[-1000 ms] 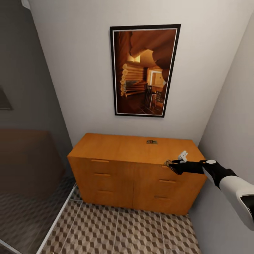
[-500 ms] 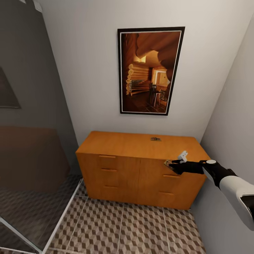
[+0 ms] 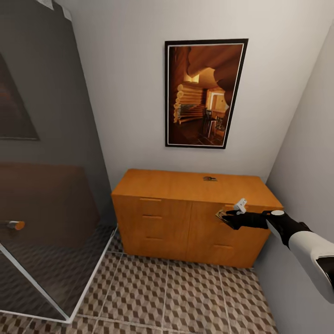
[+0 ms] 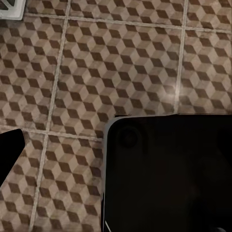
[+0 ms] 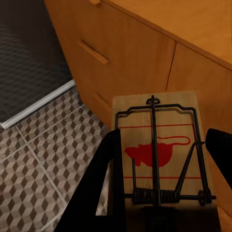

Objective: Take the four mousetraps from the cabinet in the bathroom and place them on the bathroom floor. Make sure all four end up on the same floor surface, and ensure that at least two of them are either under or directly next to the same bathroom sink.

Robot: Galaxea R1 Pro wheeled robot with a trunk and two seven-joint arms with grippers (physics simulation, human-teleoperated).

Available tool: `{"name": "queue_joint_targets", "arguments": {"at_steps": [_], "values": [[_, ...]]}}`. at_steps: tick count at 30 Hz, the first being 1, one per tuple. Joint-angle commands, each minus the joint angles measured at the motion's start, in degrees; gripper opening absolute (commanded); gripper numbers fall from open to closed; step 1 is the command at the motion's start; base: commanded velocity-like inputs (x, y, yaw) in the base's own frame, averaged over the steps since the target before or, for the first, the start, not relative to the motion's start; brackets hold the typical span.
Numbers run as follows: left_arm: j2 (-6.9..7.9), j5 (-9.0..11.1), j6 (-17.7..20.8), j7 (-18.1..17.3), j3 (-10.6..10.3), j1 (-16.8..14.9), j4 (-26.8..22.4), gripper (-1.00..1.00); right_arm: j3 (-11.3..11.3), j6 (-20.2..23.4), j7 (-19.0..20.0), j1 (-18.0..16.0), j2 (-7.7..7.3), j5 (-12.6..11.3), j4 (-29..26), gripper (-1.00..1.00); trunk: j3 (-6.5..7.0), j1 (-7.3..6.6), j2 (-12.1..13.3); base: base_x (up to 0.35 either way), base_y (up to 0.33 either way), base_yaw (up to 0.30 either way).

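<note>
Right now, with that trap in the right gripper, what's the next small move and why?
Probably lower the right gripper toward the bathroom floor. It is shut on a mousetrap, held in front of the cabinet and well above the tiles. Another mousetrap waits on the cabinet top.

Mousetraps: two. One mousetrap [image 3: 221,215] [image 5: 159,154] between fingers of right gripper [image 3: 228,218], second mousetrap [image 3: 209,178] on cabinet top. Cabinets: one [image 3: 185,218]. Drawer slots visible on cabinet front: six, three on each half. Framed pictures on wall: one [image 3: 205,93]. Glass panels: one [image 3: 41,185]. Robot arms in head view: one, right.
</note>
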Motion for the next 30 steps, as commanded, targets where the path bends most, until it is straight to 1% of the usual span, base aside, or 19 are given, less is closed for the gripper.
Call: {"name": "queue_joint_targets", "arguments": {"at_steps": [1, 11, 17, 19, 21, 24, 25, 27, 28, 30], "values": [[0.02, -0.6, -0.25, 0.52, 0.13, -0.06, 0.14, 1.0, 0.04, -0.36, 0.04, -0.05, -0.01, 0.41, -0.03, -1.0, -0.11, 0.02, -0.12, -0.164, 0.195, 0.0], [0.02, -0.6, -0.3, 0.52, 0.13, -0.06, 0.14, 1.0, 0.05, -0.41, -0.24, -0.05, -0.01, 0.43, -0.03, -1.0, -0.11, 0.02, -0.12, -0.125, 0.199, 0.0], [0.02, -0.66, -0.36, 0.52, 0.21, -0.06, 0.12, 1.0, 0.06, -0.46, -0.64, -0.04, -0.01, 0.37, 0.25, -1.0, -0.11, 0.02, -0.12, -0.027, 0.041, 0.0], [0.02, -0.68, -0.37, 0.52, 0.26, -0.06, 0.09, 1.0, 0.1, -0.7, -1.36, 0.5, 0.01, 0.38, 0.44, -1.0, -0.11, 0.02, -0.12, -0.006, 0.009, 0.0], [0.02, -0.65, -0.35, 0.55, 0.28, -0.06, 0.07, 1.0, 0.12, -1.36, -2.84, 1.9, 0.04, 0.36, 0.6, -1.0, -0.11, 0.02, -0.12, -0.003, 0.004, 0.0], [-0.01, -0.61, 0.12, 0.65, 0.3, -0.74, -0.03, 1.0, 0.13, -3.99, -8.8, 5.92, 0.07, 0.36, 0.73, -1.0, -0.11, 0.02, -0.12, -0.001, 0.001, 0.0], [-0.02, -0.61, 0.51, 0.66, 0.31, -0.9, -0.05, 1.0, 0.13, -4.37, -9.7, 6.71, 0.07, 0.35, 0.74, -1.0, -0.11, 0.02, -0.12, 0.0, 0.0, 0.0], [-0.05, -0.61, 3.47, 0.68, 0.31, -1.97, -0.09, 1.0, 0.13, -5.91, -13.17, 10.55, 0.11, 0.35, 0.72, -1.0, -0.11, 0.02, -0.12, 0.0, 0.0, 0.0], [-0.05, -0.6, 4.44, 0.68, 0.31, -2.31, -0.1, 1.0, 0.13, -6.38, -14.07, 11.59, 0.12, 0.35, 0.7, -1.0, -0.11, 0.02, -0.12, 0.0, 0.0, 0.0], [-0.06, -0.6, 8.05, 0.69, 0.31, -3.76, -0.27, 1.0, 0.14, -8.73, -17.88, 15.44, 0.11, 0.34, 0.65, -1.0, -0.11, 0.02, -0.12, 0.0, 0.0, 0.0]]}}
